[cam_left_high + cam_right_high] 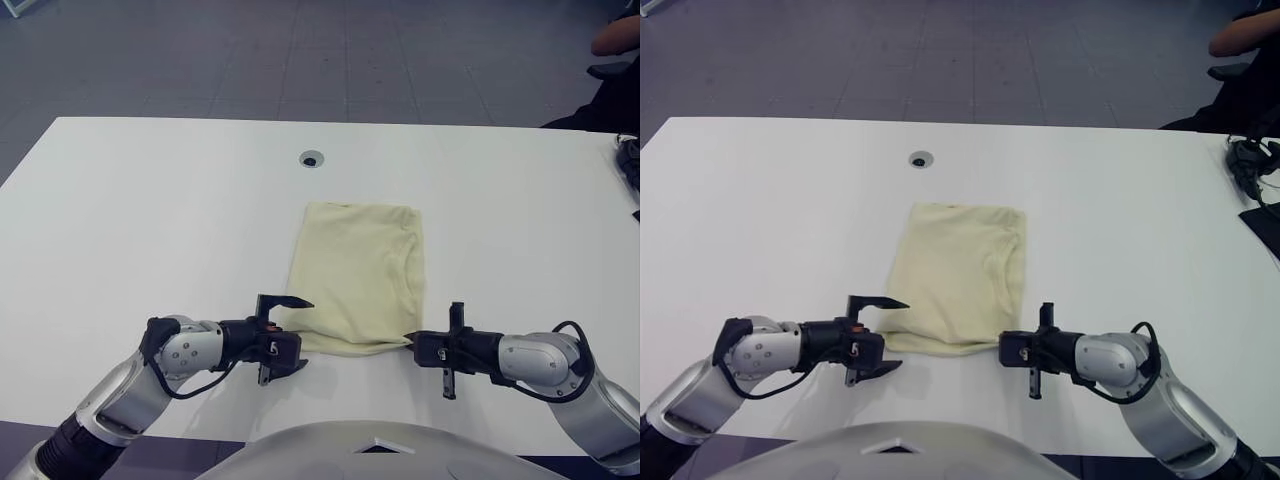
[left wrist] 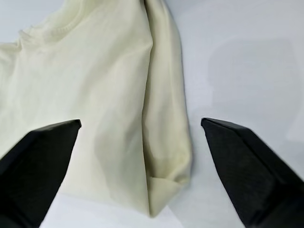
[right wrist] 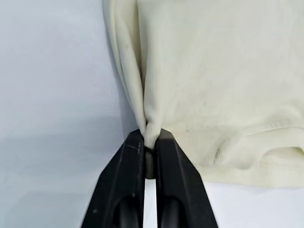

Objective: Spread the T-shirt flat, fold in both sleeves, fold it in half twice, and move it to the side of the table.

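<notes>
A pale yellow T-shirt lies folded into a narrow rectangle in the middle of the white table. My left gripper is open at the shirt's near left corner, one finger above the cloth and one beside it. In the left wrist view that corner of the T-shirt sits between the spread fingers of the left gripper. At the near right corner my right gripper is shut on the T-shirt. The right wrist view shows the right gripper pinching a fold of the T-shirt.
A round cable hole sits in the table beyond the shirt. Black cables and a dark object lie at the table's far right edge. Bare tabletop stretches to the left and right of the shirt.
</notes>
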Robot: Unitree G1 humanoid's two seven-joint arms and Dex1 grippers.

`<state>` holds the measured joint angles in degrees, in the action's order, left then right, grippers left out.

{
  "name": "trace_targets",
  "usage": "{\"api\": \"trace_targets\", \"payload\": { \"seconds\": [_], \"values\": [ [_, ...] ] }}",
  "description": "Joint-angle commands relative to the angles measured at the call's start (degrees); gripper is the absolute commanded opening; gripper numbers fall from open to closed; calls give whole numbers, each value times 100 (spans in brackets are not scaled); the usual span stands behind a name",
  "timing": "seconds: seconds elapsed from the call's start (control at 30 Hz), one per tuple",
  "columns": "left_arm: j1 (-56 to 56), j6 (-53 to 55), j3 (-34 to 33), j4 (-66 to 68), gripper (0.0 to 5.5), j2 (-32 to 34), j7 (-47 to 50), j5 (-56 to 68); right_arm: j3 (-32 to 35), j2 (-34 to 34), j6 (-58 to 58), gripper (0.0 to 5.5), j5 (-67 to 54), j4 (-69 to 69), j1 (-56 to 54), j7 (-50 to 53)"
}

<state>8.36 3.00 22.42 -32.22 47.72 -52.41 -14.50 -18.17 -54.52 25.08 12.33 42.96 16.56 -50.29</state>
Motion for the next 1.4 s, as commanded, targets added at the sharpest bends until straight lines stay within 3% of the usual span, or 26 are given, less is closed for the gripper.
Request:
{"api": "trace_targets", "payload": {
  "seconds": [0.03, 0.73, 1.03, 1.2, 1.4],
  "values": [
    [48, 214, 111, 308, 398, 85, -32, -352, -116, 36, 155, 10, 42, 26, 122, -18],
    [93, 209, 54, 441, 3, 255, -92, -334, -143, 9, 284, 10, 38, 181, 205, 90],
    [114, 191, -10, 461, 0, 249, -72, -251, -121, -23, 210, 10, 49, 161, 213, 87],
    [159, 126, -368, 208, 0, 220, -156, 363, -20, -51, 50, 10, -62, 166, 134, 10],
    [543, 24, -957, -392, 0, 526, -635, 1455, 898, -485, -938, 9, -944, 208, 261, -619]
  ]
}}
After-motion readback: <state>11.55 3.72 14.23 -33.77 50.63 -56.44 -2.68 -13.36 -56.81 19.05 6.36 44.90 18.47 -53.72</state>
